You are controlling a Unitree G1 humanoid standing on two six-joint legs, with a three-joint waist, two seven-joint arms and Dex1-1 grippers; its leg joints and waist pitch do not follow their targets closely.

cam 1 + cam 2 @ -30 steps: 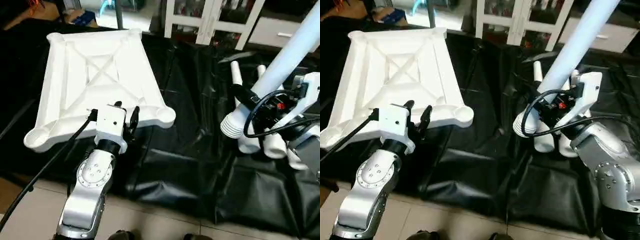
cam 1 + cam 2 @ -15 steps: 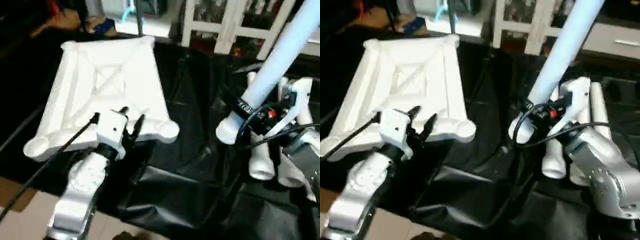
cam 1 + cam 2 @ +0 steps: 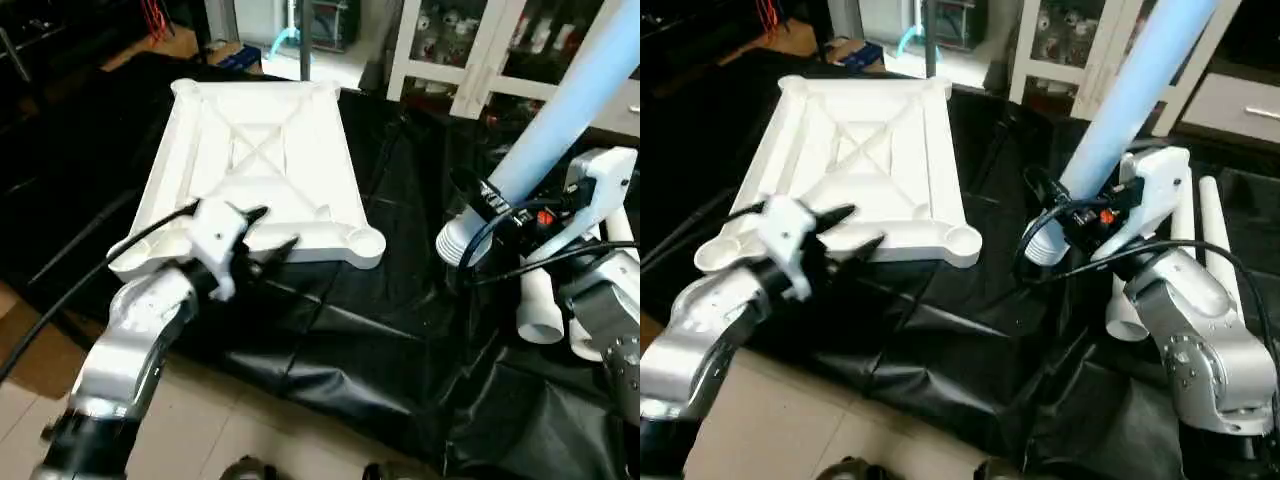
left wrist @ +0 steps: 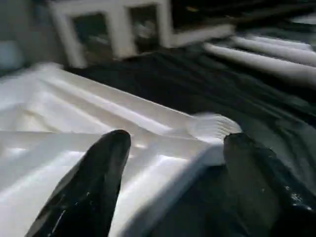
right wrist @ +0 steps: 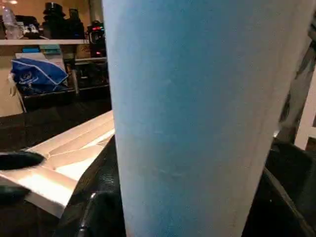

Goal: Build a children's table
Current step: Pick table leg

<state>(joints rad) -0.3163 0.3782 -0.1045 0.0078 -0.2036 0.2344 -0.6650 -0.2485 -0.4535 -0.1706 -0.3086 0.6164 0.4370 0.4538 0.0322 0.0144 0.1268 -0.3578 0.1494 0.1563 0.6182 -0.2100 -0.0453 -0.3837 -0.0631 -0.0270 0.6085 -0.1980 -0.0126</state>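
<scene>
The children's table is in parts. Its white tabletop (image 3: pixel 260 165) lies ribbed side up on the black cloth, with a round socket (image 3: pixel 366 243) at its near right corner. My left gripper (image 3: pixel 268 232) is open at the tabletop's near edge, left of that socket. In the left wrist view one finger (image 4: pixel 89 187) is over the white rim (image 4: pixel 74 118) and the other is over the cloth. My right gripper (image 3: pixel 1072 215) is shut on a long white leg (image 3: pixel 560 115) near its ribbed lower end. It holds the leg tilted up to the right, above the cloth.
Three more white legs (image 3: pixel 542 310) lie on the black cloth (image 3: pixel 380 330) under my right arm. A white glass-door cabinet (image 3: pixel 470 50) stands behind the work table. Bare floor (image 3: pixel 200 430) runs along the near edge. A black cable (image 3: pixel 60 290) trails from my left wrist.
The camera has shifted and tilted. My left gripper's fingers have spread wider at the tabletop's near edge. My right gripper still holds the tilted leg.
</scene>
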